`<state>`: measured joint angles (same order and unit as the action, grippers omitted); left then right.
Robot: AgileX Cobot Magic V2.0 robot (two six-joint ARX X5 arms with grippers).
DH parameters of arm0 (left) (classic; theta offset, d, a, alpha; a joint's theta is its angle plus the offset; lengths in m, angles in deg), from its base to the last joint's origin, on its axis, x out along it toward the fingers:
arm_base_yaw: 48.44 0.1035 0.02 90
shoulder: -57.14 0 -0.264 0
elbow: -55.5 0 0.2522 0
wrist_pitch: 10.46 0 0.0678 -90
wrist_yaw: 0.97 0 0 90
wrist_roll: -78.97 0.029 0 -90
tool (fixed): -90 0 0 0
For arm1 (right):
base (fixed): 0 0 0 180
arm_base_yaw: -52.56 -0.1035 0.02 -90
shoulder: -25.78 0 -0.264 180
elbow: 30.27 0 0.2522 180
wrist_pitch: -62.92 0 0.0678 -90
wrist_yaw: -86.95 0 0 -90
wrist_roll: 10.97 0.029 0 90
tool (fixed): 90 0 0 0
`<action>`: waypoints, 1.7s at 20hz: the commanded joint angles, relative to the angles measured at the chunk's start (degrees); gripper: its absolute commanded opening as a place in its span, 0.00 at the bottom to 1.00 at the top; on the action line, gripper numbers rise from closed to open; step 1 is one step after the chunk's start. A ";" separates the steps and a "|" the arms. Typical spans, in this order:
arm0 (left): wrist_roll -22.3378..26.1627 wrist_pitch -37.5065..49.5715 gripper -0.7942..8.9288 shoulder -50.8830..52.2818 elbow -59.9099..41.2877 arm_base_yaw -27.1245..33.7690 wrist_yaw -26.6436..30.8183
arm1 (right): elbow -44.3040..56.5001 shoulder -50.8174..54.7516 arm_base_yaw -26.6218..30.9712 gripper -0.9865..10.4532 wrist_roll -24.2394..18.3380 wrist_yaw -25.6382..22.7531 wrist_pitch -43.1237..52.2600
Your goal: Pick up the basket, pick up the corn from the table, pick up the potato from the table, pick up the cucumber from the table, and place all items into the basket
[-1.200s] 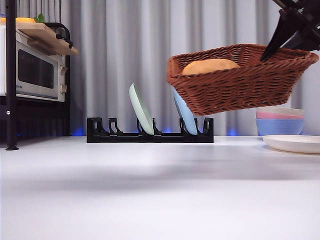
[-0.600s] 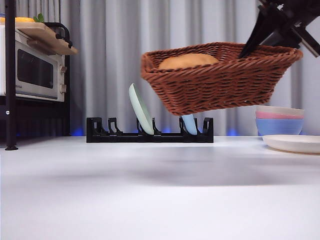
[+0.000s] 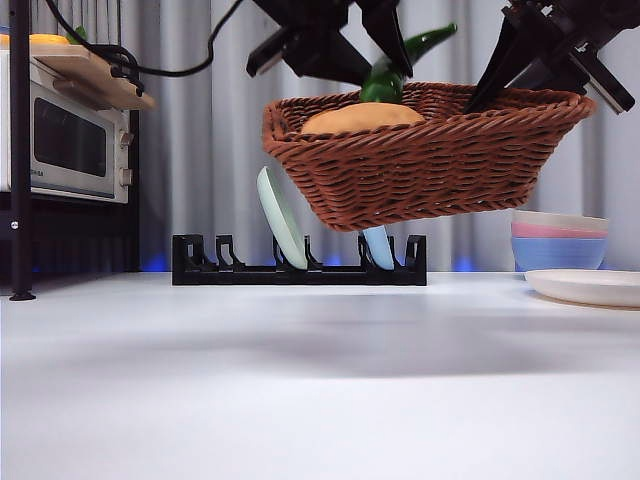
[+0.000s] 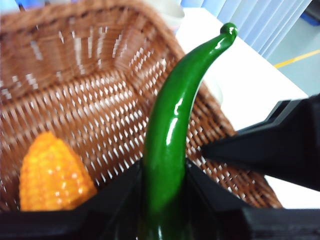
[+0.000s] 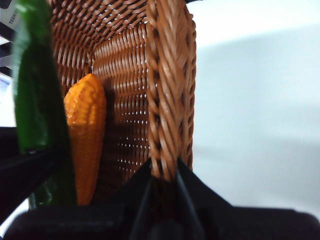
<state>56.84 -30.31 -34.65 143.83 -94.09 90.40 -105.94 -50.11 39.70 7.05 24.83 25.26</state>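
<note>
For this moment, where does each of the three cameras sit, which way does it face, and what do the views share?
Front view: low, at table height, looking level across the table at the lifted basket; both arms enter from above.
Left wrist view: on the left arm, looking along the left claw, shut on the cucumber over the basket, corn inside.
Right wrist view: on the right arm, looking along the right claw, which clamps the basket's rim.
Shared: basket and cucumber appear in all three; the corn shows clearly in both wrist views.

My front camera looks level across the desk (image 3: 300, 400) from low down; both my wrist cameras peer closely into the basket (image 3: 430, 160), which all three share.
</note>
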 commanded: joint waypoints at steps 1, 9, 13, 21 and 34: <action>-0.48 0.48 0.41 -0.33 -0.46 0.04 0.15 | -0.33 -0.09 -0.09 0.07 0.57 0.44 1.11; 0.13 -1.36 0.57 1.79 1.01 0.15 -2.21 | -0.33 -0.39 -0.07 0.07 1.20 0.44 1.11; 8.41 -11.58 0.57 8.90 7.50 0.15 0.55 | -0.33 -4.79 -0.07 0.07 2.64 0.33 2.40; 16.68 -25.99 0.57 20.96 16.41 0.24 7.65 | -0.33 -19.43 -0.09 0.07 5.33 0.37 2.80; 26.80 -41.20 0.52 23.87 16.41 0.83 17.31 | -0.33 -3.02 0.79 0.35 -2.25 -2.60 0.77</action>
<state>82.30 -71.59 -10.85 160.44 -93.32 107.43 -106.05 -53.48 40.58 7.92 22.27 25.96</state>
